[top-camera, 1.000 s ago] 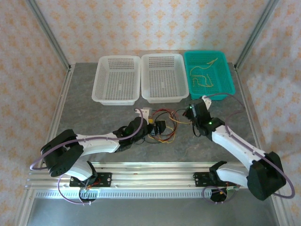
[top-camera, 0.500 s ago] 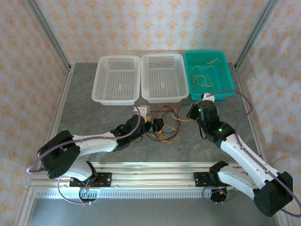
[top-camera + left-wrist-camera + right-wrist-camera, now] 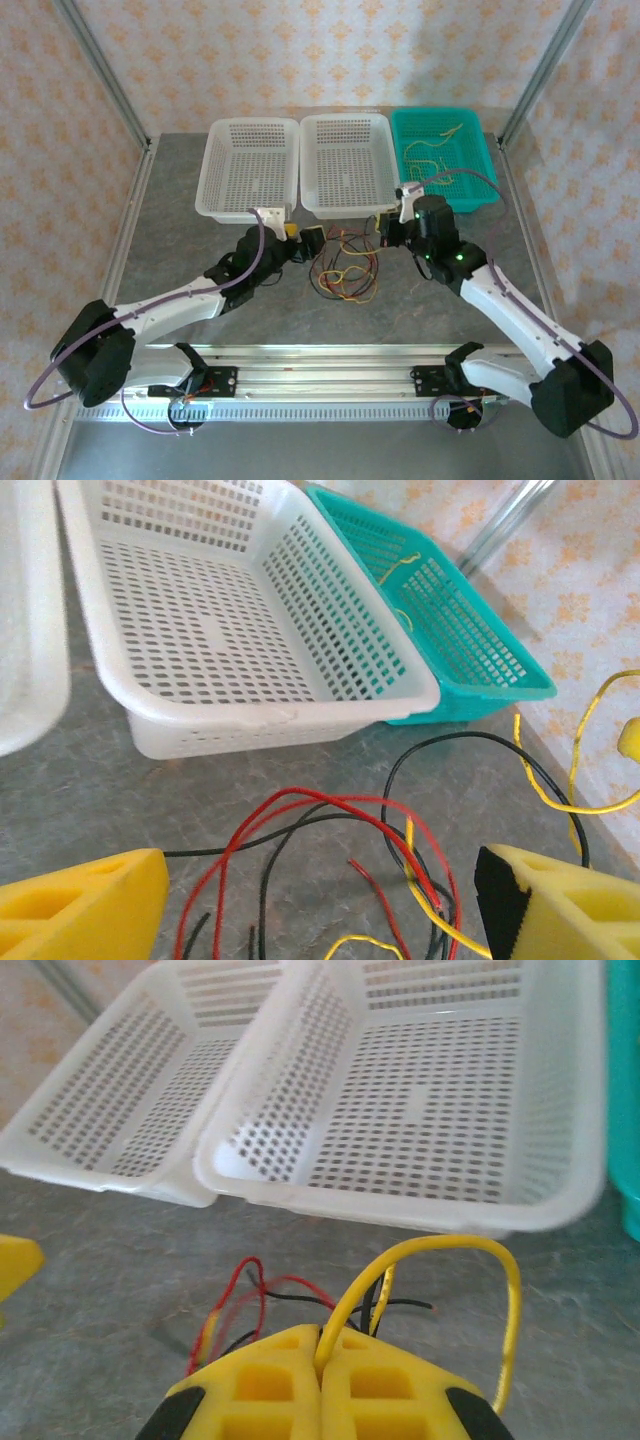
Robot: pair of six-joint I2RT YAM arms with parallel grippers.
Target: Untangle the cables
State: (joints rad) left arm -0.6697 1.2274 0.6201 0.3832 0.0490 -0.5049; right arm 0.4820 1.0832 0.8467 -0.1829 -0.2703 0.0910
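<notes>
- The tangled cables (image 3: 342, 272) are seen lying on the table (image 3: 180, 250), just before the middle white basket (image 3: 345, 208).
- The left pincer (image 3: 302, 238) is held spread beside them.
- A yellow cable (image 3: 440, 1260) is pinched in the right pincer (image 3: 320, 1360).

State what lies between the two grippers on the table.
The tangled cables lie between the left gripper and the right gripper, seen from the top view.
</notes>
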